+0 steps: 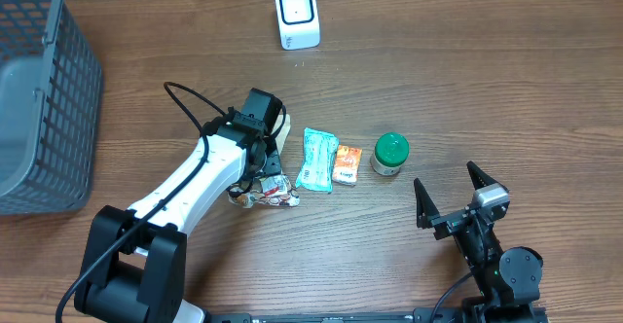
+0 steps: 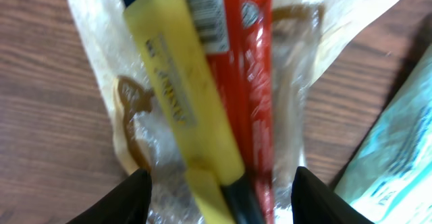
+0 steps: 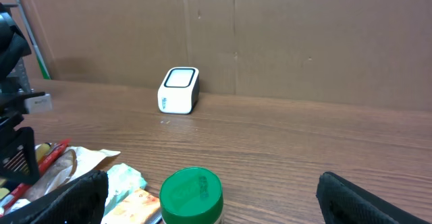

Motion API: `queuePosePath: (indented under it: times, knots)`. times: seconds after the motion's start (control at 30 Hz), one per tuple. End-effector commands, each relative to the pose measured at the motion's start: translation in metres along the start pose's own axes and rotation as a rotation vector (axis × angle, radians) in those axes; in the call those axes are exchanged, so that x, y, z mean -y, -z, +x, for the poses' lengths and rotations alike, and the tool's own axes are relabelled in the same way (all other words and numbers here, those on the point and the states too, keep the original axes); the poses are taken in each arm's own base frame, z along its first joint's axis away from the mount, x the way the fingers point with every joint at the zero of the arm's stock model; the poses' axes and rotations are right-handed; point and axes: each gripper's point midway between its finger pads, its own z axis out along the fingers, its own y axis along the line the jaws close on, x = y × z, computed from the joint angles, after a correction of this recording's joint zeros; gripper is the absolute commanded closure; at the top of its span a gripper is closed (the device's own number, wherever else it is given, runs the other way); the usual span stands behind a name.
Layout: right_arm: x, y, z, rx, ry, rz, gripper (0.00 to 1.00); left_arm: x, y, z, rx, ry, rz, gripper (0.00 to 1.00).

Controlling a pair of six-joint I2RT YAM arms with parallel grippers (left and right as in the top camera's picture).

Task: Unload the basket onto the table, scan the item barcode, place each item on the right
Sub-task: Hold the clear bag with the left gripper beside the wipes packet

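My left gripper (image 2: 221, 178) half open, straddling pen pack (image 2: 182, 96), clamping nothing; pack's long axis crosses jaw line. Right gripper (image 1: 444, 175) far, wide open.

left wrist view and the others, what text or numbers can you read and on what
No text can be read anywhere.
Yellow marker: dark print along the barrel, blurred.
Barcode label: bars show, digits too blurred.
Red pen: white print and a round sign, blurred.
Teal packet, orange packet: print too small.
Green lid: faint marks, unreadable.
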Motion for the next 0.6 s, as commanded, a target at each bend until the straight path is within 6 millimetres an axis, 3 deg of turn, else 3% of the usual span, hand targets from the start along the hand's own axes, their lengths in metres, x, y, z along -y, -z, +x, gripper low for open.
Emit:
queuePosePath:
  times: [0.0, 0.2, 0.47, 0.57]
  knots:
    - [0.003, 0.000, 0.002, 0.003, -0.006, 0.016, 0.00, 0.012, 0.022, -0.018, 0.044, -0.008, 0.032, 0.48]
    - [0.003, 0.000, 0.002, 0.003, -0.006, 0.016, 0.00, 0.016, 0.046, -0.029, 0.051, -0.006, 0.036, 0.45]
    - [0.003, 0.000, 0.002, 0.003, -0.006, 0.016, 0.00, 0.009, 0.042, -0.021, 0.026, 0.062, 0.008, 0.51]
    - [0.003, 0.000, 0.002, 0.003, -0.006, 0.016, 0.00, 0.006, 0.037, -0.017, 0.015, 0.100, 0.000, 0.59]
